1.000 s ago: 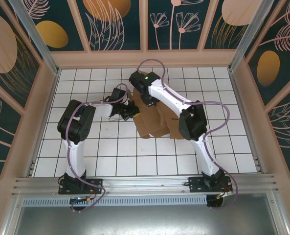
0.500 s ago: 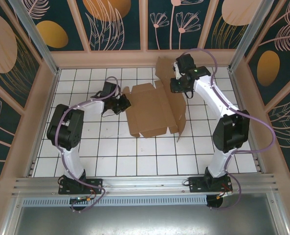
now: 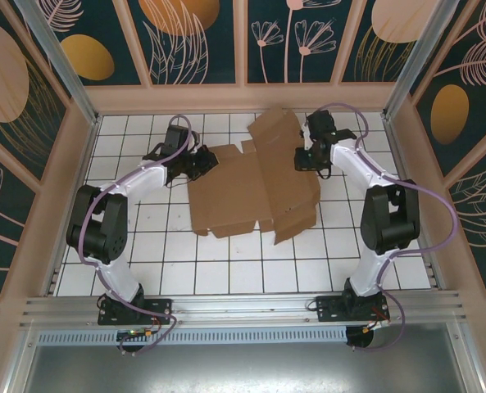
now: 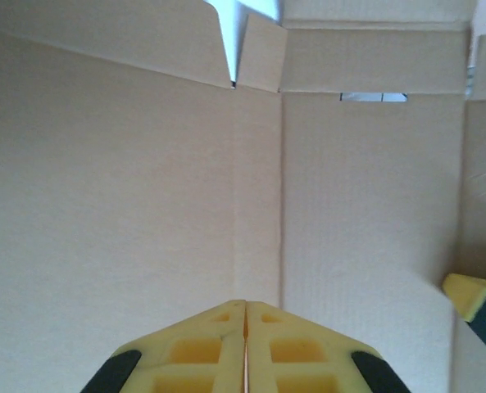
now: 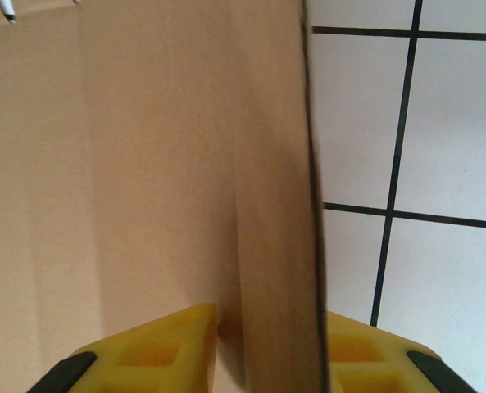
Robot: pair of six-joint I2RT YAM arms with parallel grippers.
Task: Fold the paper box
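The paper box (image 3: pixel 243 192) is a brown corrugated sheet with flaps and slots, spread mostly flat on the white tiles, with its far right flap (image 3: pixel 275 131) tilted up. My left gripper (image 3: pixel 203 162) sits at the sheet's left edge. Its yellow fingers (image 4: pixel 210 344) are pressed together over the cardboard (image 4: pixel 144 205), with nothing seen between them. My right gripper (image 3: pixel 306 160) is at the sheet's right edge. In the right wrist view it (image 5: pixel 271 327) is part open around a cardboard panel (image 5: pixel 144 164) whose edge runs between the fingers. Another yellow fingertip (image 4: pixel 472 296) pokes in at the right of the left wrist view.
The tiled table (image 3: pixel 144 246) is fenced by wooden walls (image 3: pixel 243 98) at the back and both sides. An aluminium rail (image 3: pixel 243 309) runs along the front by the arm bases. Purple cables loop along both arms.
The right arm swung from over the middle to the right side, and the cardboard opened out flat and slid left. The left gripper moved back and left along the sheet's edge.
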